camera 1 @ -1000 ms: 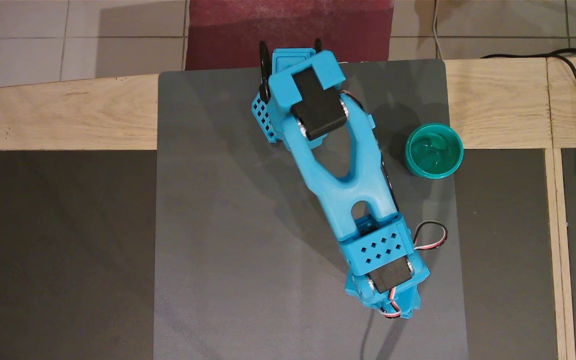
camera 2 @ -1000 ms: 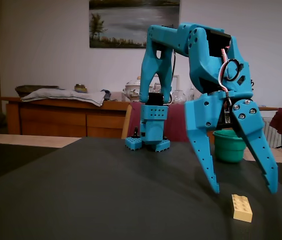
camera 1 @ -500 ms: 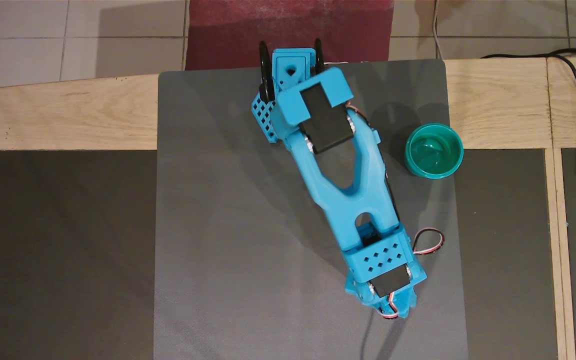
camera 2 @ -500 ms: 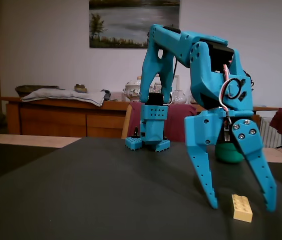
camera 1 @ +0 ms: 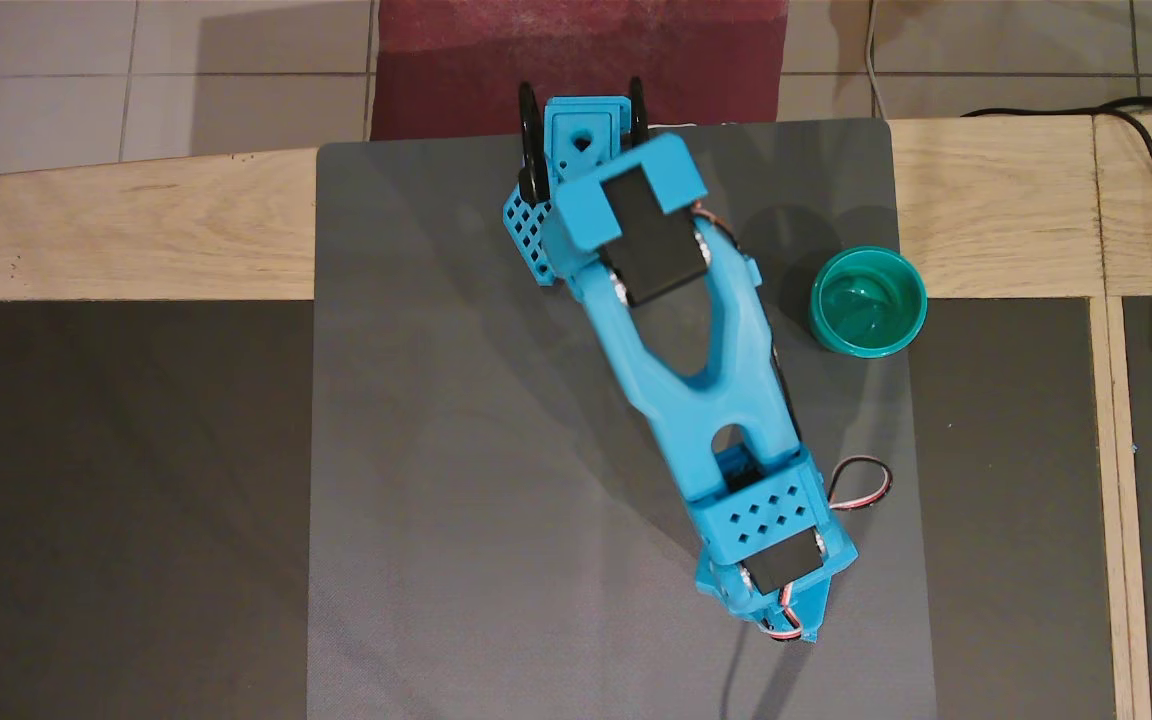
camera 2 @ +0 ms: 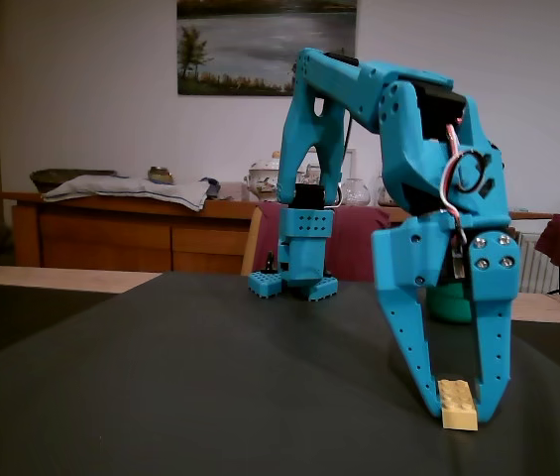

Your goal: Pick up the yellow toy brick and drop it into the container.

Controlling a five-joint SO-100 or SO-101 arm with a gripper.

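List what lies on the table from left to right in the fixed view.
Arm base → gripper closed around the yellow toy brick. The container sits behind the gripper, so its place in the order is unclear.

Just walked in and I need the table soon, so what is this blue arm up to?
The blue arm's gripper is down on the dark grey mat, its two fingers closed around a small pale-yellow studded plastic brick that sits on the mat. The round teal-green plastic cup stands empty off to the side, near the arm's base. Nothing has been lifted yet.
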